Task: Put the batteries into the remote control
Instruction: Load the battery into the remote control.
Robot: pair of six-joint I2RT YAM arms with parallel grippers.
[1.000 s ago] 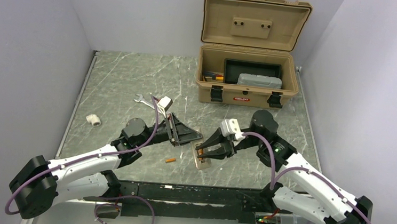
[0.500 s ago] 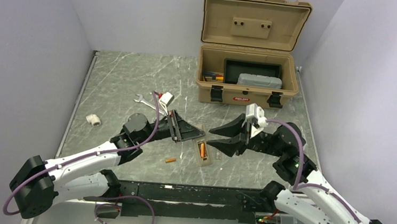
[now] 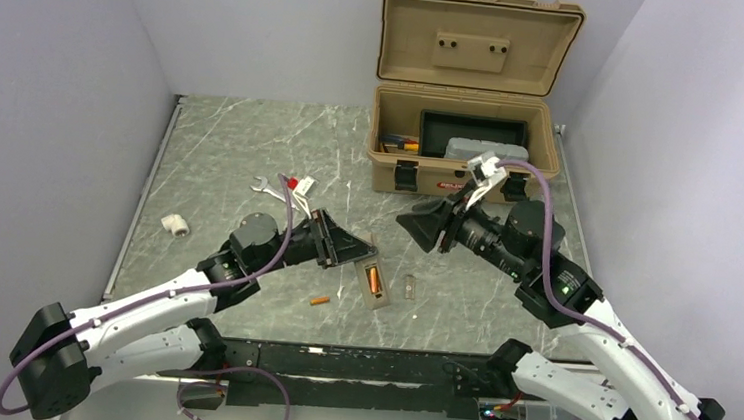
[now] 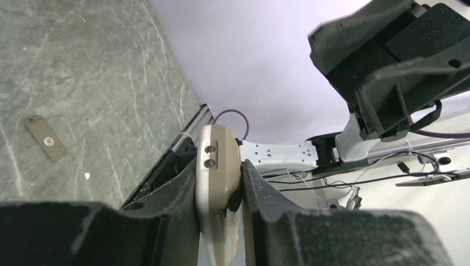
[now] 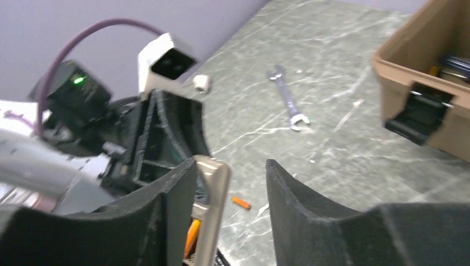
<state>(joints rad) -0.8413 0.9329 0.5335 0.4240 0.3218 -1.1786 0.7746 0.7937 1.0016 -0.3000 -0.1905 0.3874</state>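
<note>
Halfway: one battery (image 3: 374, 277) sits in the remote (image 3: 375, 289), pinched by the left fingers (image 4: 166, 216). The second battery (image 3: 319, 300) lies on the bench (image 3: 232, 159), lower left. The right fingers (image 5: 299, 205) are spread and empty.

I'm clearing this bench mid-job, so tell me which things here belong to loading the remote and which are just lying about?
Job: slim grey-tan remote control, held by the left hand; orange cylindrical battery in its bay; second orange battery lying loose.
Lying about: silver metal wrench; small white plastic fitting; open tan plastic toolbox.
</note>
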